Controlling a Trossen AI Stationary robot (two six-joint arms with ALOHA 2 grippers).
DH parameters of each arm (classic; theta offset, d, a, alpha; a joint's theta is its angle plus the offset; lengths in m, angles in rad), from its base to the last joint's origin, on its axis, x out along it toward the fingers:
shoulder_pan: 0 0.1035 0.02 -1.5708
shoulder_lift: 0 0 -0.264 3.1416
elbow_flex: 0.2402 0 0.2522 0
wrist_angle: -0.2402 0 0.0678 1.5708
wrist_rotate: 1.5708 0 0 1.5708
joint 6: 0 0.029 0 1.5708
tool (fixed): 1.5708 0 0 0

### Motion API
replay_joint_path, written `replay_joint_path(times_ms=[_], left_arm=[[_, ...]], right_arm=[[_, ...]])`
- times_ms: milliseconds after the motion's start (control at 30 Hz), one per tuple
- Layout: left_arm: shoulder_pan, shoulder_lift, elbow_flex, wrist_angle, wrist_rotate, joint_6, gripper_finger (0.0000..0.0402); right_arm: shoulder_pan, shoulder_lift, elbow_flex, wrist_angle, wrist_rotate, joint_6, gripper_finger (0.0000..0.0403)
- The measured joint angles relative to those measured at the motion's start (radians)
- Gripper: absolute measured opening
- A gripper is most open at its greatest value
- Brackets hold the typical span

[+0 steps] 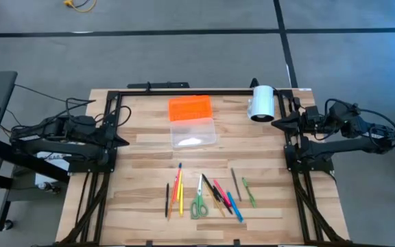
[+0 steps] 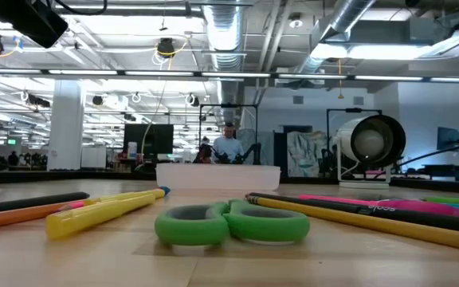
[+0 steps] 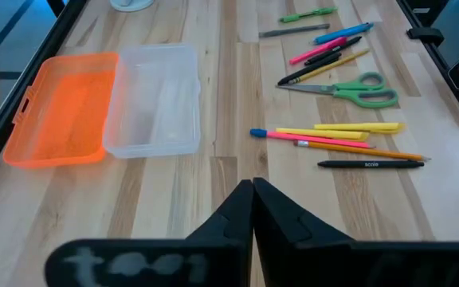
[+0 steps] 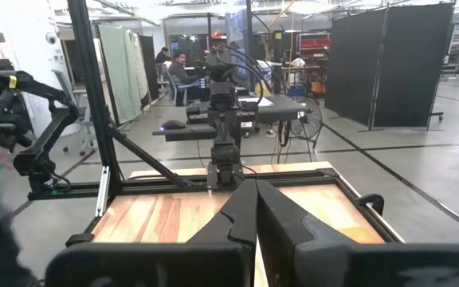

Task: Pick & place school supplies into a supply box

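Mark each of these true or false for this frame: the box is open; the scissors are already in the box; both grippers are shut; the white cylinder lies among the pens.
1. The box is open, its orange lid folded back. True.
2. The scissors are in the box. False: they lie on the table among the pens, and the box looks empty.
3. Both grippers are shut. True: the left gripper and the right gripper each show their fingers pressed together, holding nothing.
4. The white cylinder lies among the pens. False: it sits at the far right corner, apart from them.
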Motion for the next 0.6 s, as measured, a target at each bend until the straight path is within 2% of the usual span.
replay_joint_path(times_ms=[233, 600], left_arm=[[0.0, 0.0, 0.0, 0.082, 0.0, -0.063, 0.0], [0.0, 0.0, 0.0, 0.08, -0.009, -0.004, 0.0]], right_arm=[[0.0, 0.0, 0.0, 0.0, 0.0, 0.0, 0.0], [0.0, 0.0, 0.0, 0.0, 0.0, 0.0, 0.0]])
